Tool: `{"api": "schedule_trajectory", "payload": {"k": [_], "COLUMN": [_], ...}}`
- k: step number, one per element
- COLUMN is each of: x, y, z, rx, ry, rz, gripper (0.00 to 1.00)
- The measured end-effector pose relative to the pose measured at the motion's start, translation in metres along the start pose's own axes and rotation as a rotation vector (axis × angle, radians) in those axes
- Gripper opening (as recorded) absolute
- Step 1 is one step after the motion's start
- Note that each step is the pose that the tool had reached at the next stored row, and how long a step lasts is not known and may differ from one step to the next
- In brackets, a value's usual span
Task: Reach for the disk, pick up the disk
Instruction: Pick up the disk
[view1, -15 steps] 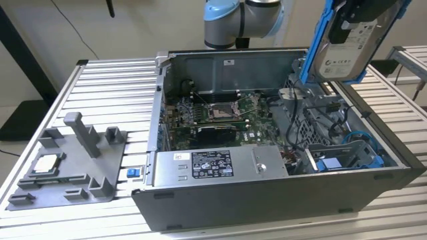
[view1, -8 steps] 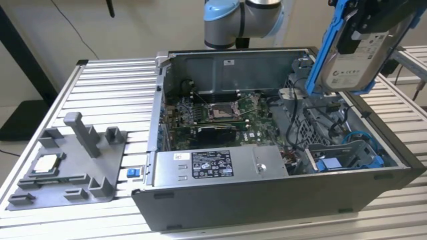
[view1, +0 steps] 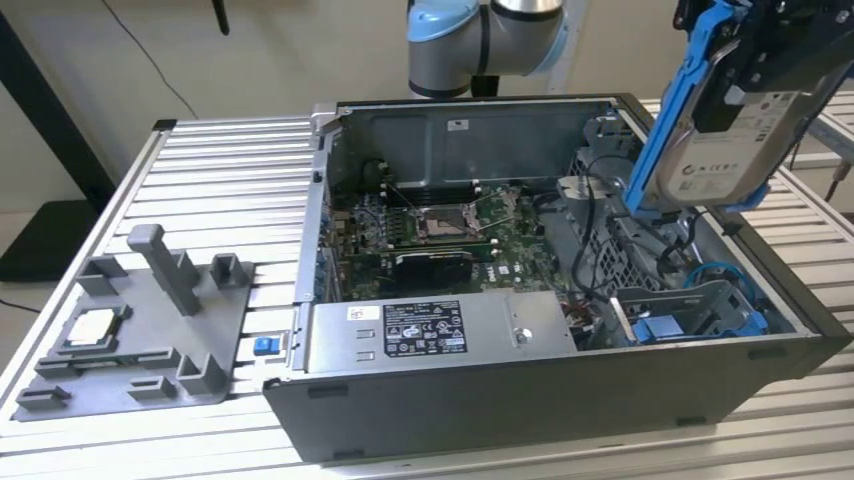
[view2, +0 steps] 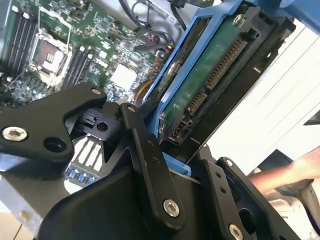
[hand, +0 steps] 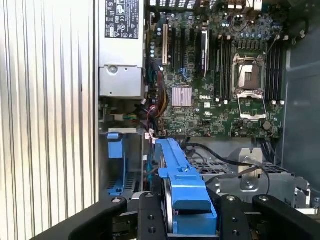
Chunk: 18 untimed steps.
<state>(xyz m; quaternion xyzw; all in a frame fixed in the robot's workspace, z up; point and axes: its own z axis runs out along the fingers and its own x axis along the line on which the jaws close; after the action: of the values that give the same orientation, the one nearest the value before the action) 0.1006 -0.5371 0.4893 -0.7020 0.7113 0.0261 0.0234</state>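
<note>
Exterior view: the disk (view1: 731, 140), silver-grey with white label, clipped in its blue frame, hangs tilted above the open computer case (view1: 534, 400), clear of the case's upper rim at the exterior view's right. The pincer (view1: 774, 50) is clamped on the disk's upper end. Open air lies on all sides of the drive; cables and a grey drive cage (view1: 694, 310) sit below it, apart. Motherboard (view1: 441, 225) lies on the case floor, power supply (view1: 427, 330) against the near wall. The case rests on a ribbed aluminium bench (view1: 227, 180). A grey fixture tray (view1: 147, 330) stands beside the case at the exterior view's left, holding a small square silver chip (view1: 83, 328). Pale wall behind. In the second wrist view, black fingers (view2: 150, 155) bracket the blue frame.
</note>
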Motion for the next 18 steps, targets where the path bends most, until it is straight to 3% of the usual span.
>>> {"api": "schedule_trajectory", "payload": {"k": [5, 13, 18], "x": [0.0138, 0.0296, 0.0319], "y": [-0.0002, -0.0002, 0.0003], "z": [0.0014, 0.0076, 0.0162], "rx": [0.0000, 0.0000, 0.0000], "ry": [0.0002, 0.0001, 0.0004], "rz": [0.000, 0.000, 0.000], "gripper": [0.00, 0.00, 0.00]}}
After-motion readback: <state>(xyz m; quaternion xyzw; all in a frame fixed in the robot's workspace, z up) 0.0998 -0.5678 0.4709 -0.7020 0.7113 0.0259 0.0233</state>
